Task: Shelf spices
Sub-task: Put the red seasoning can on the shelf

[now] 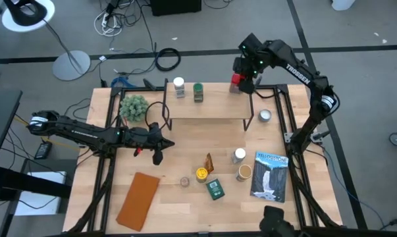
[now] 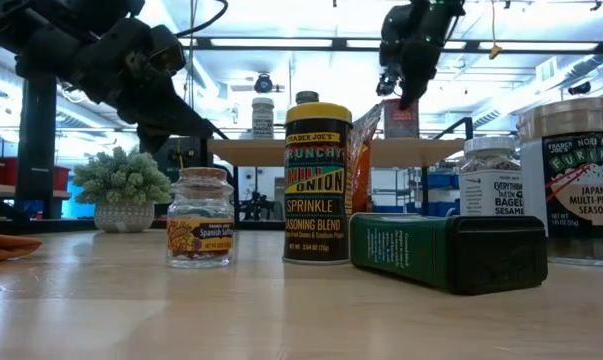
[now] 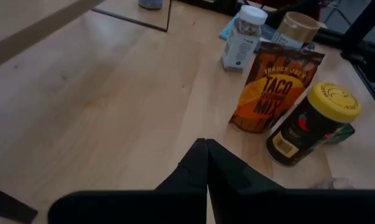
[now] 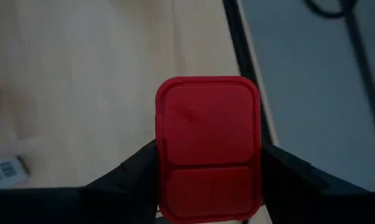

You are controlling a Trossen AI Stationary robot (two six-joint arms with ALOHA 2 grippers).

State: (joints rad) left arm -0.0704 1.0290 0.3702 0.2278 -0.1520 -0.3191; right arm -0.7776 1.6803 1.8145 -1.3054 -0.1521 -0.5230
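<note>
The shelf stands at the table's far middle, with a white-lidded jar and a green-lidded jar on its plank. My right gripper is shut on a red box at the shelf's far right end. More spices stand on the near right of the table: a taco packet, a yellow-lidded jar, a dark tin, a small jar, a white-lidded jar and a tan-lidded jar. My left gripper hangs shut and empty over the table's left middle. My right gripper pinches the red box between its two fingers, one finger on each of two opposite sides just under the lid. The fingers come steeply from above. The box stands upright at the plank's right end; whether its bottom touches the plank cannot be told.
A potted plant stands left of the shelf. A small round tin sits right of the shelf's legs. A blue-and-white book lies near right, and a brown pad lies near left. Black frame rails run along the table's sides.
</note>
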